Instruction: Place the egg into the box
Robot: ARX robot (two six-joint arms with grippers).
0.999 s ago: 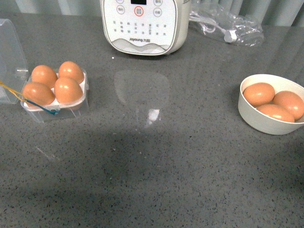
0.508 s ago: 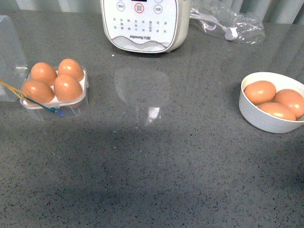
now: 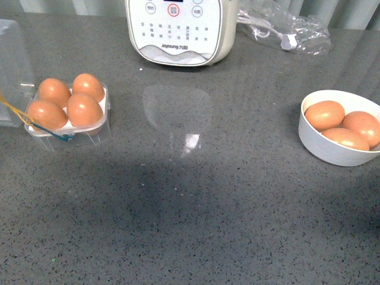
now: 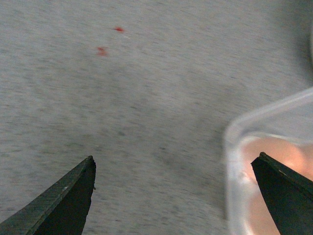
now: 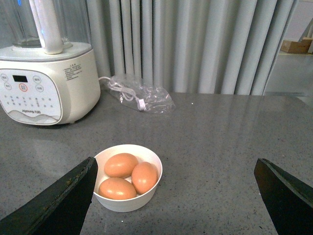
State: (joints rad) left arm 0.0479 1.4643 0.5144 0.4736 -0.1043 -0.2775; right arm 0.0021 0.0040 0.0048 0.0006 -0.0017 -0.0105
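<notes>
The clear box (image 3: 95, 133) sits at the left of the grey counter with its lid (image 3: 13, 71) open at its left side. Several brown eggs (image 3: 83, 109) fill its white tray. Three more eggs (image 3: 323, 114) lie in the round white bowl (image 3: 314, 145) at the right. Neither arm shows in the front view. My left gripper (image 4: 176, 169) is open and empty, low over the counter, with the box's clear corner (image 4: 234, 142) by one fingertip. My right gripper (image 5: 176, 171) is open and empty, back from the bowl (image 5: 128, 201) and its eggs (image 5: 120, 164).
A white blender base (image 3: 178, 29) with a control panel stands at the back centre. A clear plastic bag with a white cable (image 3: 285, 32) lies at the back right. Grey curtains (image 5: 195, 44) hang behind the counter. A yellow and blue band (image 3: 35, 126) crosses the box's front.
The view tilted slightly a second ago and is steady now. The eggs, box and bowl have not moved.
</notes>
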